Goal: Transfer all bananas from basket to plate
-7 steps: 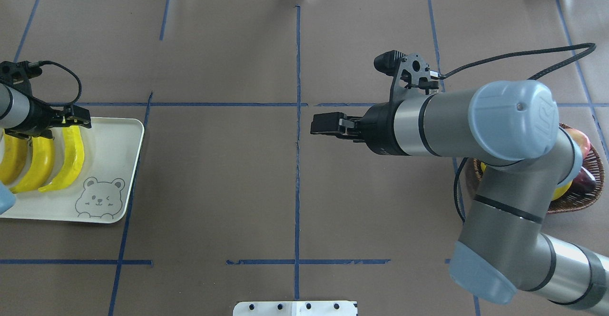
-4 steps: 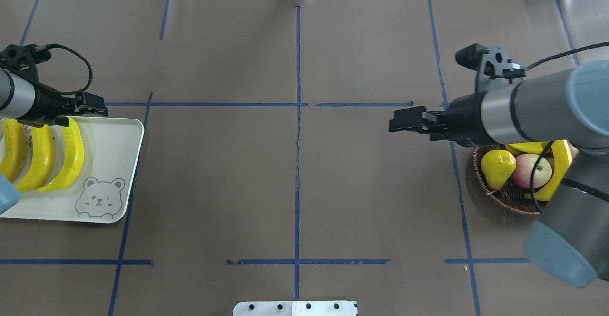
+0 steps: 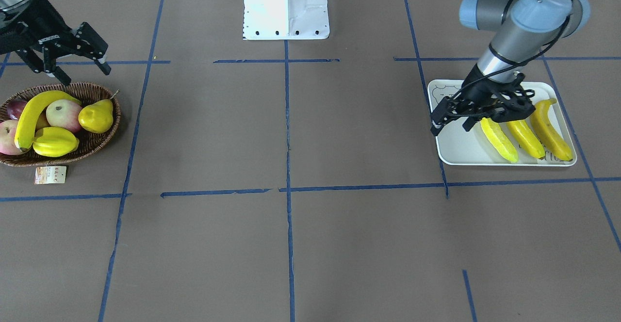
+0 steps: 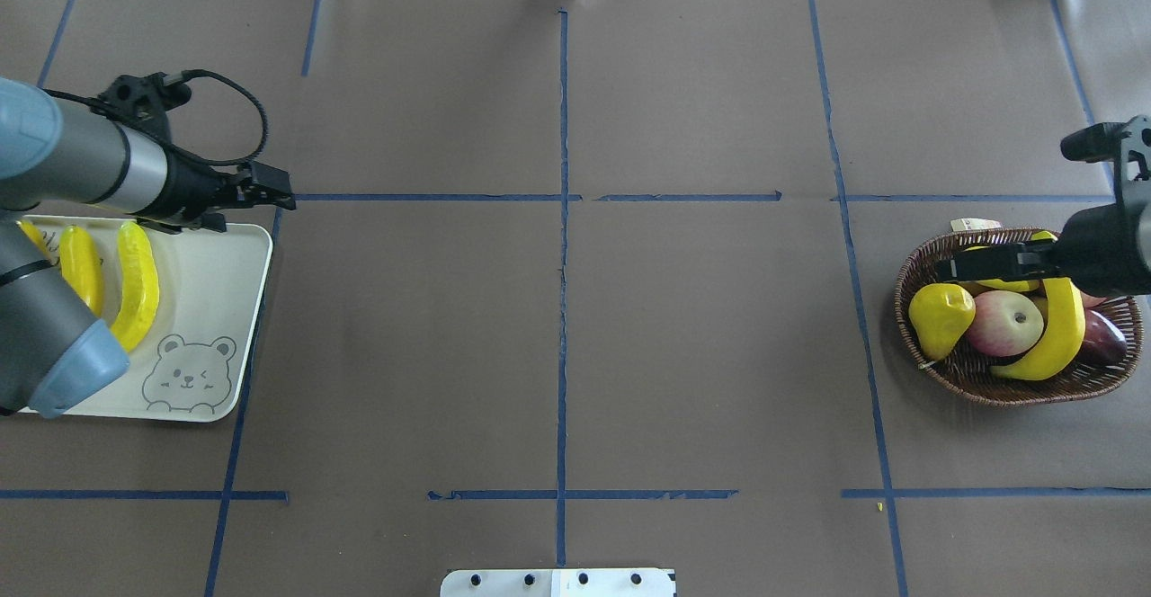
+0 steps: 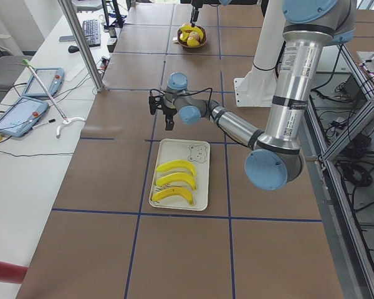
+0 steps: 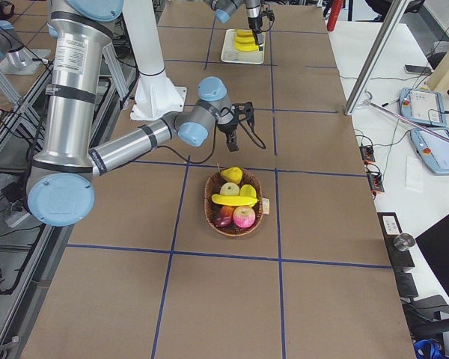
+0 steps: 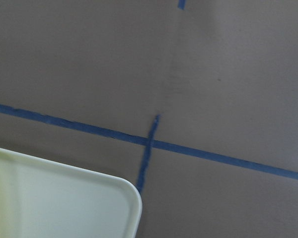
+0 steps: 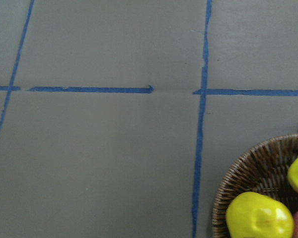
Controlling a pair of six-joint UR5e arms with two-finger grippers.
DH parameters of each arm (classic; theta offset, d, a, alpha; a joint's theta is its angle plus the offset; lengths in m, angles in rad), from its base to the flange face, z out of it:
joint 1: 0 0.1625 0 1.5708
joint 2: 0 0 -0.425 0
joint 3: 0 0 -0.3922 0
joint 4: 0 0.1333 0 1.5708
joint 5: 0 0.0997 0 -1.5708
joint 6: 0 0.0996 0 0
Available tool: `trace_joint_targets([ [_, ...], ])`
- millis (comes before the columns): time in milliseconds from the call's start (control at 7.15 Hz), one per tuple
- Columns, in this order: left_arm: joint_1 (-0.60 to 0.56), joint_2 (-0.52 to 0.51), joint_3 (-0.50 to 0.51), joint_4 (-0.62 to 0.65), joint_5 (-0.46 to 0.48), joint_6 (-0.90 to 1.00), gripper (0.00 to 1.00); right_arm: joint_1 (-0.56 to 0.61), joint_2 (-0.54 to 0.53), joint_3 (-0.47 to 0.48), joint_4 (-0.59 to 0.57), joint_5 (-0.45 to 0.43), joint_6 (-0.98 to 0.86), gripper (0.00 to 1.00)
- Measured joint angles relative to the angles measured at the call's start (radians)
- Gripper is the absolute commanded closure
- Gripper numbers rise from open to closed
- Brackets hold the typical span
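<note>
Front view: my right claw [image 3: 86, 75], spread and empty, hangs at 12 o'clock of the oval dark wicker basket [image 3: 115, 118]. The long glossy yellow banana [image 3: 29, 116] arches over the other fruit on the 9 o'clock side. Likely light, stiff and slick; best pinched mid-curve. My left claw [image 3: 451, 127] is spread over the white rectangular bear plate [image 3: 456, 150]. Overhead: the banana sits at the basket's 4 o'clock.

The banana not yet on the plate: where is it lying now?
Overhead view, far right: the banana lies in the basket, curved beside the apple, near the right gripper.
</note>
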State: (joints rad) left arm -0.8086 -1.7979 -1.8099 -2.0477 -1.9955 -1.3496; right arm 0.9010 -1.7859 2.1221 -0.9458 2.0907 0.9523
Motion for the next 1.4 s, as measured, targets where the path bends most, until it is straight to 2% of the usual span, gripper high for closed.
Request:
trace_joint_targets([
  [280, 0.05, -0.048, 0.015, 0.005, 0.014, -0.075, 0.0, 0.037, -0.085, -0.146, 0.246, 0.051, -0.02, 0.0],
  [420, 0.057, -0.053, 0.018, 0.006, 0.019, -0.084, 0.0, 0.046, -0.12, -0.176, 0.299, 0.057, -0.027, 0.0],
  [840, 0.064, -0.061, 0.021, 0.006, 0.022, -0.094, 0.0, 0.082, -0.179, -0.269, 0.33, 0.062, -0.115, 0.0],
  [1399, 0.081, -0.07, 0.028, 0.006, 0.048, -0.098, 0.0, 0.087, -0.117, -0.353, 0.32, 0.061, -0.123, 0.01],
])
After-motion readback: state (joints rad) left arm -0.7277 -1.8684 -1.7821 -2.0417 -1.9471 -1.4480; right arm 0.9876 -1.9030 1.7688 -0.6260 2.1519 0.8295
